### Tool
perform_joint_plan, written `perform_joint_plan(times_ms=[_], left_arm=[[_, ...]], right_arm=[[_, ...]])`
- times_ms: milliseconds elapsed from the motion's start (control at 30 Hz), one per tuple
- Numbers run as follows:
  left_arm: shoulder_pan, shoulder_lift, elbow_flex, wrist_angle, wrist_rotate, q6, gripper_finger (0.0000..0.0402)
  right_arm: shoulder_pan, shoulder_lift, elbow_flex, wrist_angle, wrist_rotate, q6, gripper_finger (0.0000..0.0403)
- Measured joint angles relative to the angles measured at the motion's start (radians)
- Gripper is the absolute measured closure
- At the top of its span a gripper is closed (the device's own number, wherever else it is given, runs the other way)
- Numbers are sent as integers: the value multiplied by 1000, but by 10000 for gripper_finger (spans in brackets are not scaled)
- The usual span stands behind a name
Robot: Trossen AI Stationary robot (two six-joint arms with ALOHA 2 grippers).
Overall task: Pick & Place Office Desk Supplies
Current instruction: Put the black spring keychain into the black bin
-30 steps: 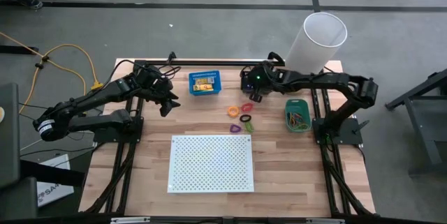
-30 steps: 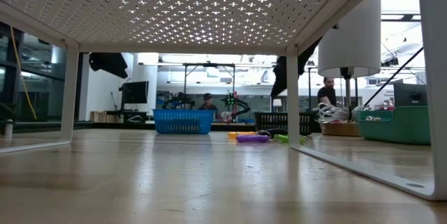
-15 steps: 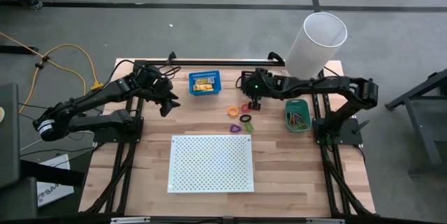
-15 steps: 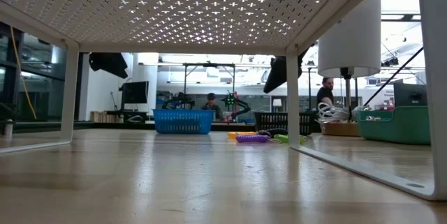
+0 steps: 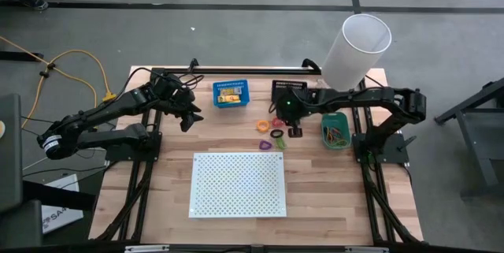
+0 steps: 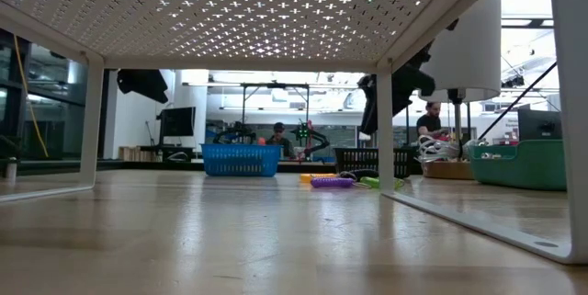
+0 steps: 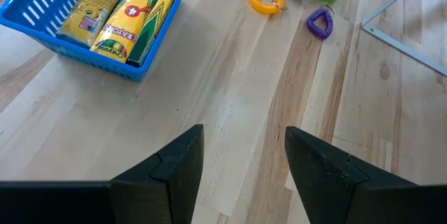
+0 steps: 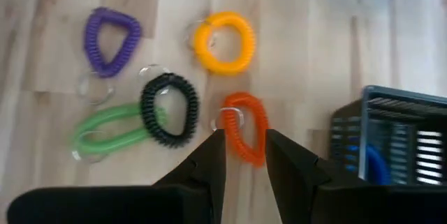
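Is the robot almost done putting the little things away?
Partly. Crayon packets sit in the blue bin and rubber bands in the green bin. The right gripper hovers over the orange loop, fingers empty. Five loops are left on the table.

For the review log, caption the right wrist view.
Right gripper over the orange loop, beside black, green, yellow and purple loops.

Left gripper parked around 10 o'clock with fingers about half open, right gripper reaching in near 1 o'clock, fingers half-parted, holding nothing.
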Motion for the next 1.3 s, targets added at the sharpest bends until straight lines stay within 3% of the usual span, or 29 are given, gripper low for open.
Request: perform_joint_plan(times_ms=[233,767,1300], left_arm=[[0,0,0,0,0,0,206],[0,0,0,0,0,0,206],[0,0,0,0,0,0,206]], right_arm=[[10,0,0,-18,-65,5,314],[145,0,-24,-17,-12,-42,314],[172,11,-149,178,-31,-184,314]])
